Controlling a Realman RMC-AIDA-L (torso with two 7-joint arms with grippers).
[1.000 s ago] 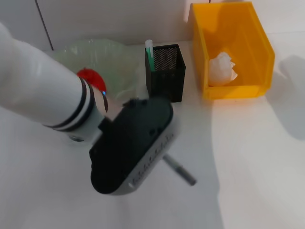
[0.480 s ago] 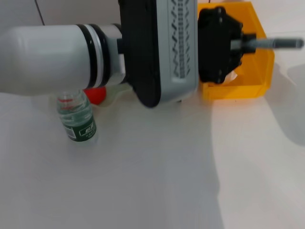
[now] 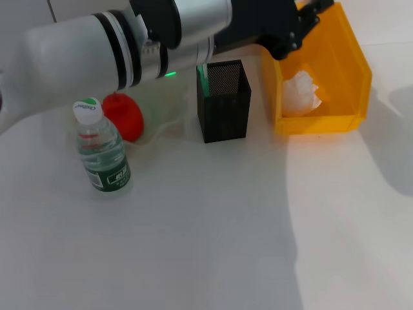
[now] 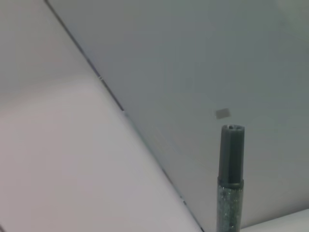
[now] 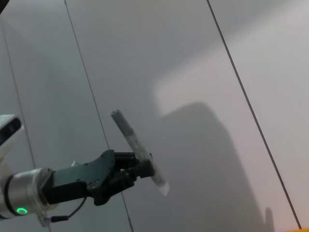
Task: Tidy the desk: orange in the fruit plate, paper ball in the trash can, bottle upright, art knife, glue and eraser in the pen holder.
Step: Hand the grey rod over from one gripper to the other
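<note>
My left arm reaches across the back of the desk, and its black gripper (image 3: 308, 14) hangs high above the pen holder (image 3: 223, 103) and the trash can (image 3: 335, 71). In the right wrist view this left gripper (image 5: 142, 166) is shut on the grey art knife (image 5: 136, 145), which points up in front of the wall. The knife's end (image 4: 231, 179) shows at the lower right of the left wrist view. The paper ball (image 3: 301, 92) lies in the trash can. The orange (image 3: 122, 116) sits in the fruit plate (image 3: 169, 119). The bottle (image 3: 100, 155) stands upright. A green-white stick (image 3: 202, 74), perhaps the glue, is in the pen holder. The eraser is out of view.
The white desk runs up to a panelled wall (image 5: 203, 72) at the back. The bottle stands just in front of the fruit plate, and the pen holder stands between the plate and the trash can. The right arm is out of view.
The left arm has lifted from low over the desk and swung up and back with the art knife. It no longer covers the bottle and the orange.
</note>
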